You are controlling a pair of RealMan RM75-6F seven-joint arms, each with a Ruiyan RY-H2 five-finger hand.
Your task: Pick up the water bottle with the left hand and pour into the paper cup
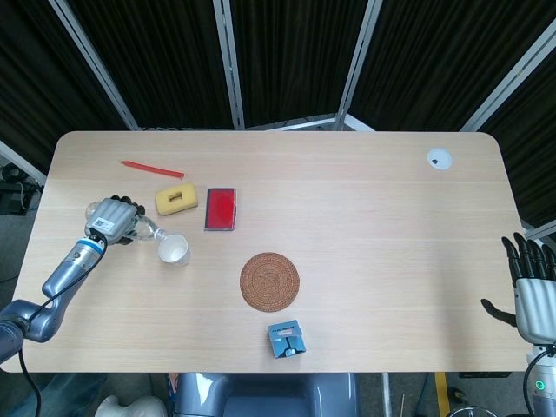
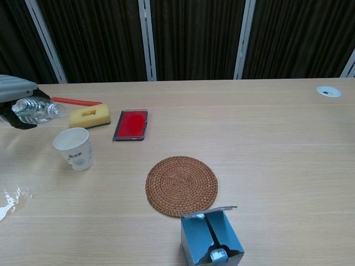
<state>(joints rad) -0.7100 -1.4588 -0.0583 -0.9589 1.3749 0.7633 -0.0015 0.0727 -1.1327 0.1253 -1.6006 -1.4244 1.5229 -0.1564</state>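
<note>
My left hand (image 1: 113,219) grips a clear water bottle (image 1: 146,229), which lies tilted on its side above the table, its mouth pointing at the white paper cup (image 1: 174,250). In the chest view the bottle (image 2: 37,109) hangs just above and left of the upright cup (image 2: 74,148), and the left hand (image 2: 15,97) shows at the frame's left edge. The bottle's mouth is close to the cup's rim without touching it. My right hand (image 1: 532,287) hangs past the table's right edge, fingers spread and holding nothing.
A yellow sponge (image 1: 175,199), a red case (image 1: 221,208) and a red pen (image 1: 152,168) lie behind the cup. A woven coaster (image 1: 269,281) and an open blue box (image 1: 286,339) sit mid-table. A small spill (image 2: 10,201) marks the table's near left.
</note>
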